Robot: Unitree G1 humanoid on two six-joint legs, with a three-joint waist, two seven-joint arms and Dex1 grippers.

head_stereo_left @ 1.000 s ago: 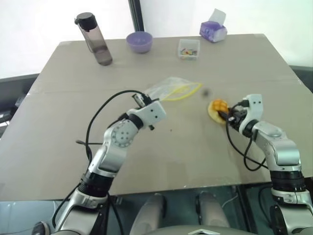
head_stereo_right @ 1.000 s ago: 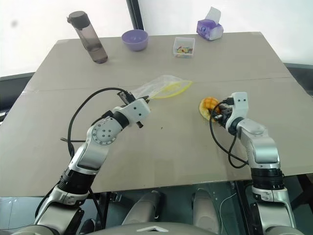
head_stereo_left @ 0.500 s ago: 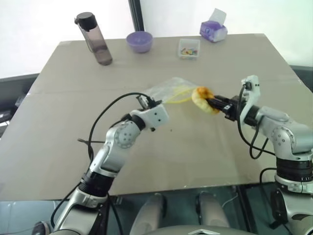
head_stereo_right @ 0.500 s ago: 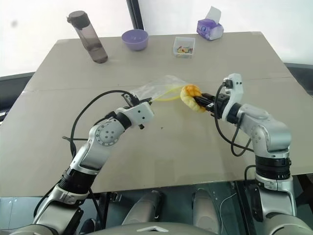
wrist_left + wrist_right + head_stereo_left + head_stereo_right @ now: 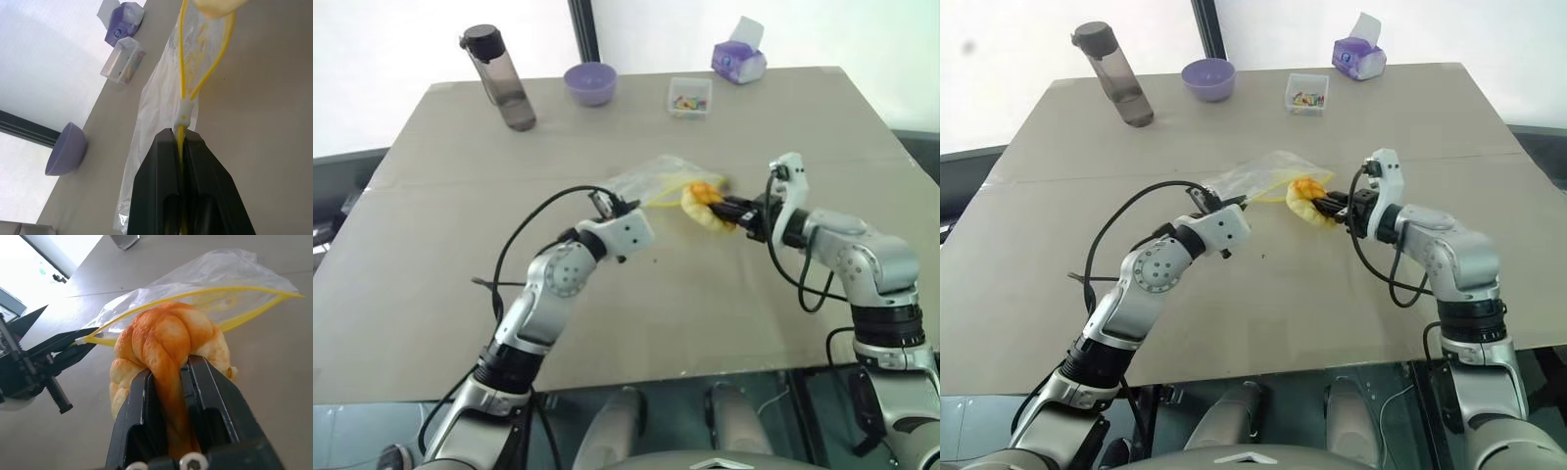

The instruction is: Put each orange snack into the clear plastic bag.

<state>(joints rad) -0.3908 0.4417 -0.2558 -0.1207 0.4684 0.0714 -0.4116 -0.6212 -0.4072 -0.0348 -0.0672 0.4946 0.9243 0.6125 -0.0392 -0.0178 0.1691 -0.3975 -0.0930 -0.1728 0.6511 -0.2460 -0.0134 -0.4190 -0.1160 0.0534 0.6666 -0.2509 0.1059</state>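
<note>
table (image 5: pixel 783 127): grey-brown, seam across | window (image 5: pixel 431 39): bright, 12 o'clock | frame post (image 5: pixel 582 29): dark, 12 o'clock | floor (image 5: pixel 333 206): dark, 9 o'clock

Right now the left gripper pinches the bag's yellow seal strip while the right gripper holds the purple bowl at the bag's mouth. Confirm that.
Not quite. The right gripper holds an orange snack, not the purple bowl, which sits at the table's far edge. The right wrist view shows it. The left gripper does pinch the clear plastic bag by its seal strip.
</note>
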